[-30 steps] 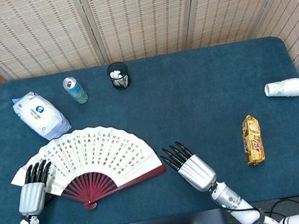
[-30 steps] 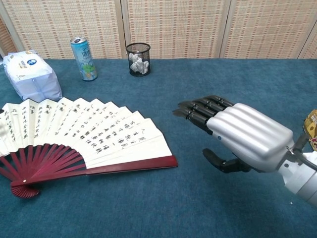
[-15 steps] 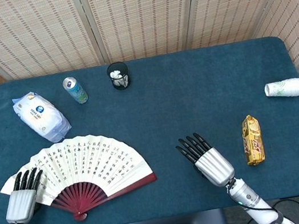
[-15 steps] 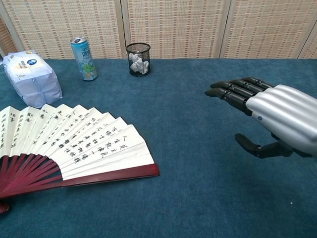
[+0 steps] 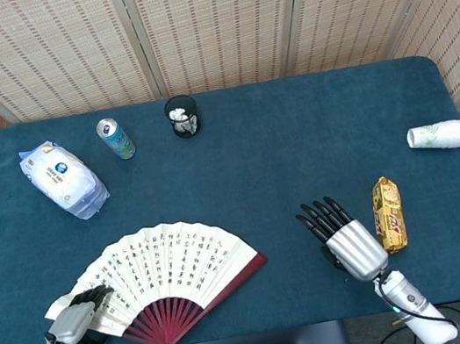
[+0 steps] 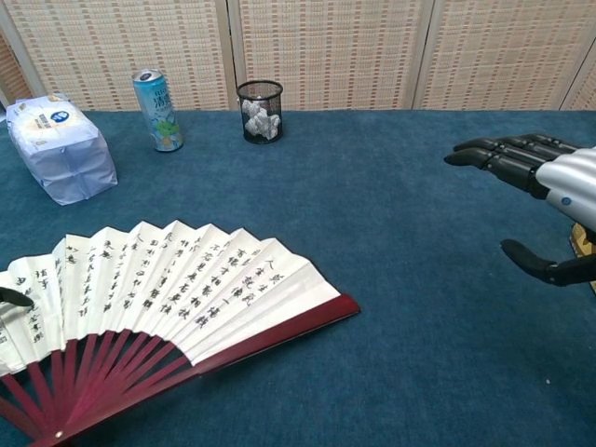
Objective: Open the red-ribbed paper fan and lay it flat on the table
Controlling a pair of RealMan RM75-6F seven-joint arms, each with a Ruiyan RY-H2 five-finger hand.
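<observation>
The paper fan (image 5: 168,267) lies spread open on the blue table, white leaf with black writing, red ribs meeting at a pivot near the front edge. The chest view shows the fan (image 6: 168,293) low and to the left. My left hand (image 5: 79,317) is at the fan's left end, its dark fingers curled over the outer edge of the leaf and holding it. Only one fingertip (image 6: 11,296) of that hand shows in the chest view. My right hand (image 5: 349,238) hovers well right of the fan, fingers straight and apart, holding nothing. The chest view has my right hand (image 6: 549,177) at the right edge.
A yellow snack bar (image 5: 388,214) lies just right of my right hand. A paper cup (image 5: 437,135) lies on its side at the far right. At the back left are a tissue pack (image 5: 63,175), a drink can (image 5: 115,138) and a black mesh cup (image 5: 182,116).
The fan has slid toward the front edge and turned, its pivot now at the table's edge. My left hand drew back and curled onto the fan's left end. My right hand moved right.
</observation>
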